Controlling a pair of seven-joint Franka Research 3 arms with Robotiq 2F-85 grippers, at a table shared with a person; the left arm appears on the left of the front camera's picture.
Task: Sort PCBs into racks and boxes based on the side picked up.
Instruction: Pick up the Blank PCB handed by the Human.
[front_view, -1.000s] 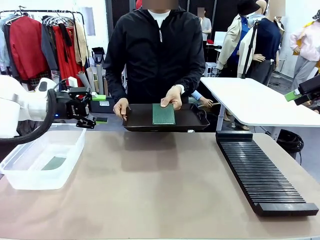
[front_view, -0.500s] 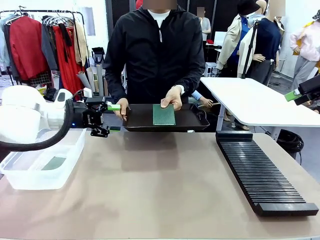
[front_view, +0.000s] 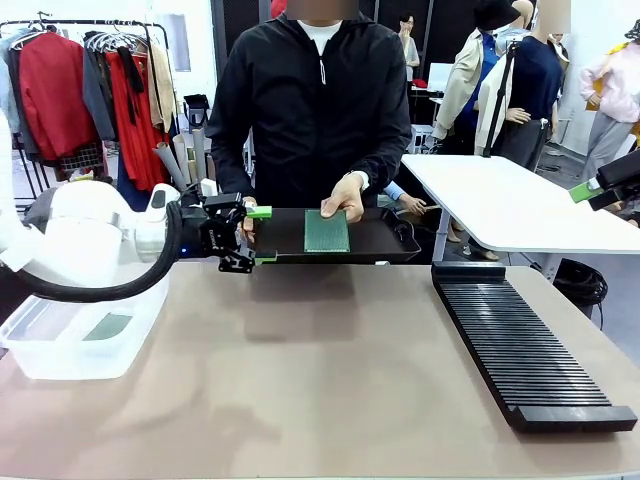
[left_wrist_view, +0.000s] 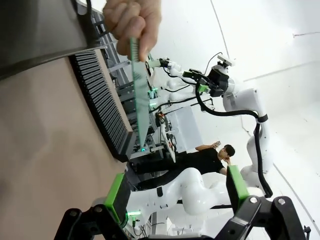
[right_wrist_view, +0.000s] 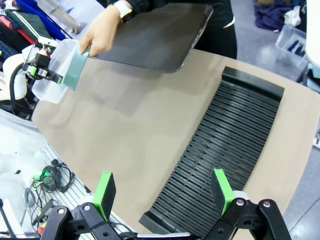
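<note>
The circuit board (front_view: 327, 231) is held tilted over the black tray (front_view: 400, 245) by the person's fingers (front_view: 338, 204); a second board (front_view: 108, 326) lies in the clear tub (front_view: 60, 355). The left hand (front_view: 262, 235), jaws wide and empty, is at the tray's left end and may strike the rim or knock the board loose if it advances off-line; the right hand (right_wrist_view: 164, 192) is wide open above the rack (right_wrist_view: 220, 145). Since one second ago the left hand has moved from the tub to the tray.
</note>
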